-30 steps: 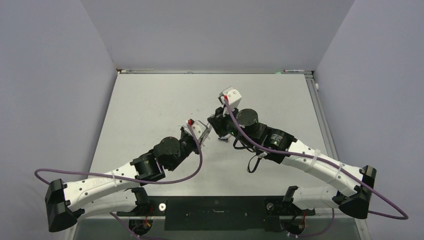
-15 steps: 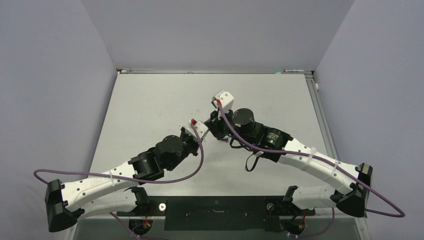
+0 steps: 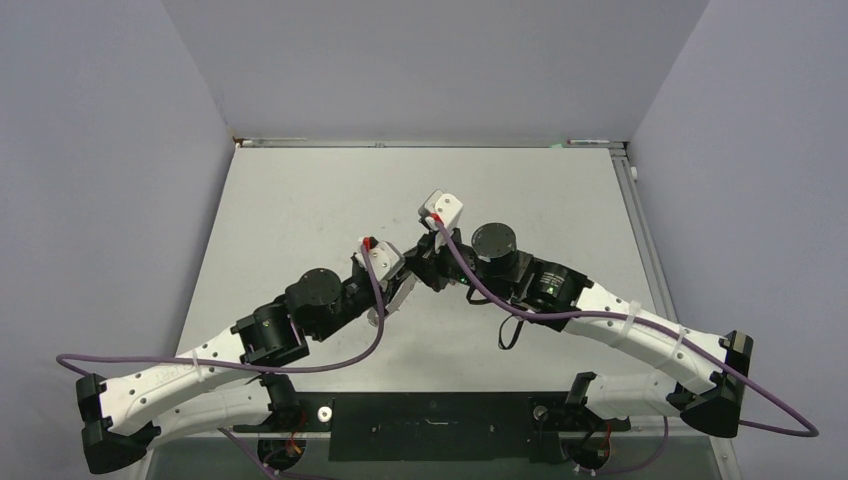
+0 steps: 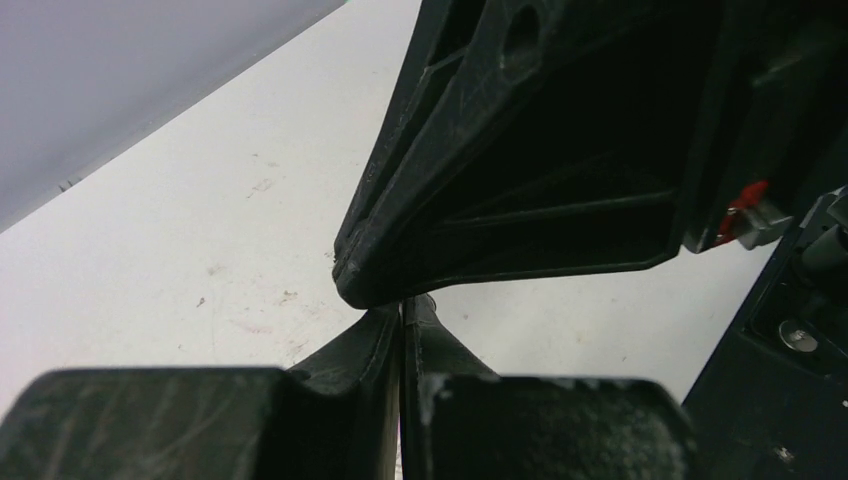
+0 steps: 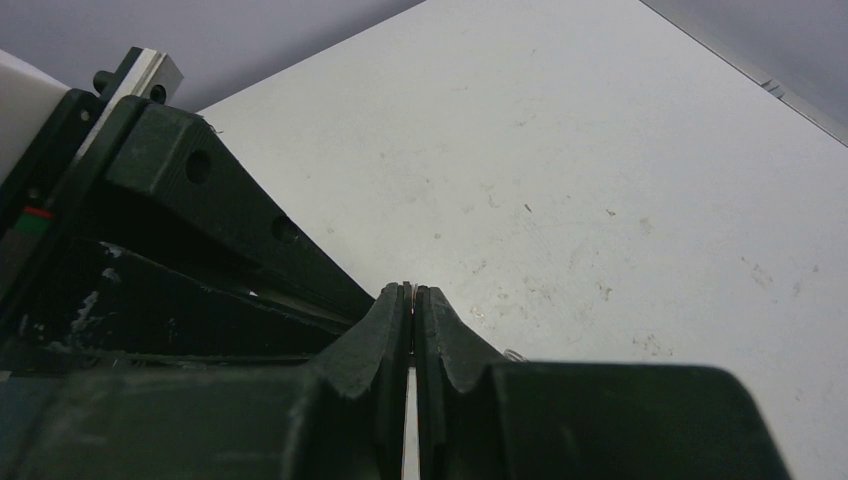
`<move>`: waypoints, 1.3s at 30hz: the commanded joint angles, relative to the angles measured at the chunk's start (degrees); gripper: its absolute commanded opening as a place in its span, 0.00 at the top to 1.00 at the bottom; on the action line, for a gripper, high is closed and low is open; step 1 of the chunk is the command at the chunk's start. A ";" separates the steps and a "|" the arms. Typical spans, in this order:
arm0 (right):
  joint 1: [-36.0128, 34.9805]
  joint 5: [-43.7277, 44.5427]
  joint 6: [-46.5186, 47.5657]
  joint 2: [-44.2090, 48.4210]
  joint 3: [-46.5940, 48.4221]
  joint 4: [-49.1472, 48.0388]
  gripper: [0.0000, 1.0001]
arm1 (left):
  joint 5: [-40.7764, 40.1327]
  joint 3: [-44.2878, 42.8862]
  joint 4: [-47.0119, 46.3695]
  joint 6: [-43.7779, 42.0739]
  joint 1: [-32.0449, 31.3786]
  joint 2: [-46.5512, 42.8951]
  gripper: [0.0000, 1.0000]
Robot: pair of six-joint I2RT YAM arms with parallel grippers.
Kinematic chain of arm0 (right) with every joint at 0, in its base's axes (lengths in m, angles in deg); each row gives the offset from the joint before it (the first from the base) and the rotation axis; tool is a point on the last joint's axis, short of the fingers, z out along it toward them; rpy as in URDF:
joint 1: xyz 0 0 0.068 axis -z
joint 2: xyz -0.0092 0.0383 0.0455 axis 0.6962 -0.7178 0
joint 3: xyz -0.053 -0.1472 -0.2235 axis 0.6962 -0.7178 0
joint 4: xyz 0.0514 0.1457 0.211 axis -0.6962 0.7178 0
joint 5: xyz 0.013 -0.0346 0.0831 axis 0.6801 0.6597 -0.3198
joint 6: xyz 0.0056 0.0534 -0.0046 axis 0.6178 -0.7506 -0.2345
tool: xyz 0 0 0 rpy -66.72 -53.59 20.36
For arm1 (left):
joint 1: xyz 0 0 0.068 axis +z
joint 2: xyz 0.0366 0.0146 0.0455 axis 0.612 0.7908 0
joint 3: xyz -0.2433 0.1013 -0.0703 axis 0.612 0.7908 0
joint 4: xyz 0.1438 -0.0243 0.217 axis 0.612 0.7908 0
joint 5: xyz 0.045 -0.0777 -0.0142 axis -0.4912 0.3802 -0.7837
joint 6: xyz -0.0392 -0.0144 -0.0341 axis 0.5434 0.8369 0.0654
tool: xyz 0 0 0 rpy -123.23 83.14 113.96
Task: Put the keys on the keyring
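My two grippers meet tip to tip over the middle of the table (image 3: 300, 200). My right gripper (image 5: 411, 292) is shut, with a thin silver metal edge pinched between its pads. A small wire loop of the keyring (image 5: 513, 353) pokes out beside its right finger, and the rest of the hoop is hidden. My left gripper (image 4: 403, 308) is shut, its tips tucked just under the right gripper's black finger (image 4: 520, 180). Nothing shows between its pads. From above, the left gripper (image 3: 406, 282) and right gripper (image 3: 421, 268) cover the spot. The keys are hidden.
The white table (image 5: 600, 150) stretches to grey walls on three sides, with a metal rail (image 3: 430, 143) along its far edge. Purple cables (image 3: 380, 330) loop from both wrists. The arm bases stand on a black bar (image 3: 430, 425) at the near edge.
My right gripper has turned and shifted a little beside the left gripper. My left arm has drawn back to the left. A small dark thing seen earlier on the table by the right gripper is now hidden.
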 commanded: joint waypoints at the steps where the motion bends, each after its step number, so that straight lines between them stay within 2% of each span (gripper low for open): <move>1: -0.91 4.15 -2.16 0.33 -0.42 -1.10 0.95 | 4.34 -3.69 -7.25 0.51 0.03 -1.42 1.00; 6: -0.88 7.55 -4.27 2.91 -4.33 -6.81 0.95 | 4.75 -2.51 -7.36 2.19 -0.01 -2.02 1.00; 16: -0.92 4.53 -6.36 10.67 -19.03 -26.46 0.95 | 1.50 -1.59 -11.73 7.77 0.37 -3.96 0.99; 19: -0.78 1.53 -6.89 12.40 -23.10 -33.13 0.95 | 3.21 -1.65 -11.72 8.16 0.44 -5.10 0.83; 23: 0.40 -1.13 -7.87 15.26 -27.75 -40.50 0.95 | 6.33 -2.63 -9.57 7.90 0.47 -7.31 0.45; 25: 1.67 -3.79 -8.22 16.68 -29.10 -42.99 0.95 | 7.58 -3.67 -7.63 7.87 0.42 -8.49 0.38; 29: 6.84 -12.68 -11.27 18.20 -30.10 -46.67 0.95 | 11.80 -7.77 -0.71 5.53 0.72 -9.68 0.42; 34: 14.71 -24.72 -19.62 18.34 -30.73 -55.21 0.95 | 20.46 -12.97 6.05 3.34 1.62 -9.07 0.47; 39: 15.42 -30.85 -22.68 17.32 -28.47 -58.75 0.95 | 26.57 -14.54 6.09 3.90 2.97 -7.91 0.55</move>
